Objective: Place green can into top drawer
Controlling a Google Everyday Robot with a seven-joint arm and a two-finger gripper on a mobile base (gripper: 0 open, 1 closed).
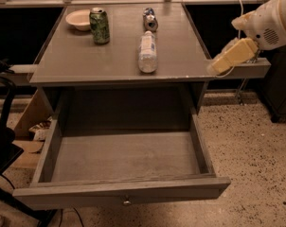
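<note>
The green can stands upright at the back left of the grey table top, next to a bowl. The top drawer is pulled fully open below the table top and holds nothing; its round knob sits mid-front. My gripper, cream-coloured on a white arm, hangs at the table's right edge, higher than the top and far from the can. It holds nothing that I can see.
A pale bowl sits left of the can. A clear plastic bottle lies mid-table and a silver-blue can lies behind it. A black chair and a cardboard box stand left of the drawer.
</note>
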